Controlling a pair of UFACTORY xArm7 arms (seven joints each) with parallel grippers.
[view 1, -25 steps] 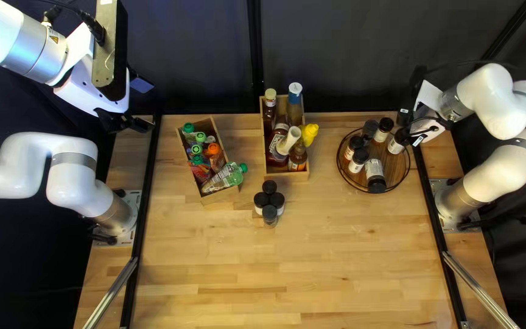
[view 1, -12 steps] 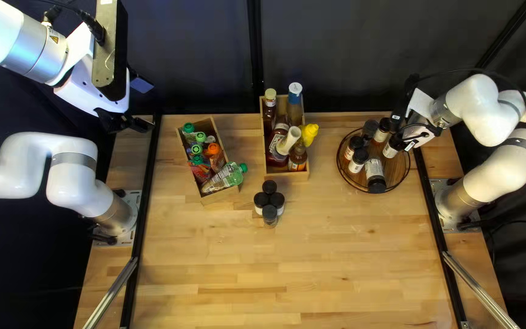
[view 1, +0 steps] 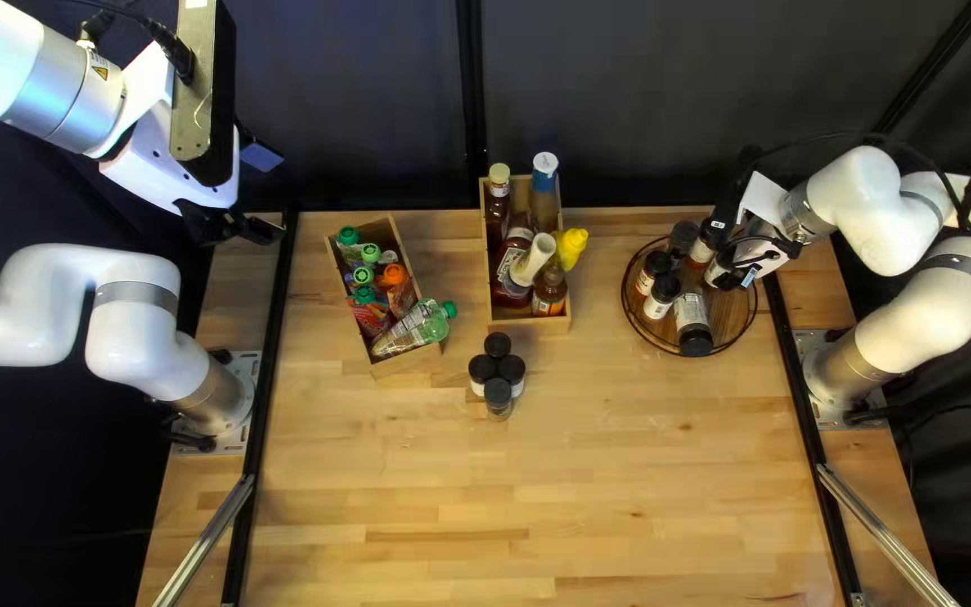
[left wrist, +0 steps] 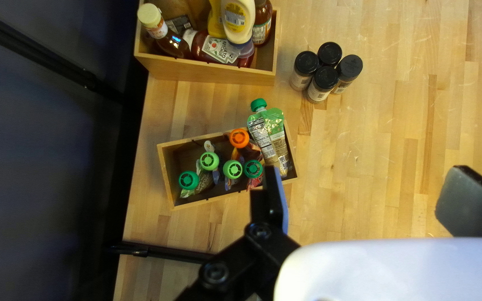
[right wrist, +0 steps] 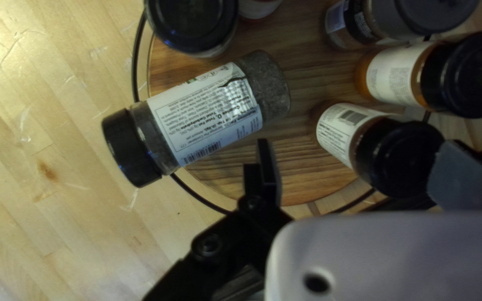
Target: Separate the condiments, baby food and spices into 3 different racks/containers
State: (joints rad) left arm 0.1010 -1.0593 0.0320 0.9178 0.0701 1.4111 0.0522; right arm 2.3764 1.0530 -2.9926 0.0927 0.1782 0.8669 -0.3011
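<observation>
Since the round wooden tray (right wrist: 302,184) is crowded, the right gripper (right wrist: 357,159), spread wide like the left gripper (left wrist: 366,174), should centre on the white-labelled spice jar (right wrist: 338,131) aboard it, apparently between the fingers (right wrist: 270,173), then squeeze below the cap (right wrist: 400,156).

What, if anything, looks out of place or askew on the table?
A black-lidded, clear spice jar lies on its side on the round wooden tray, its lid jutting over the black wire rail. A green-capped foil pouch also pokes out over its small wooden box's edge.
</observation>
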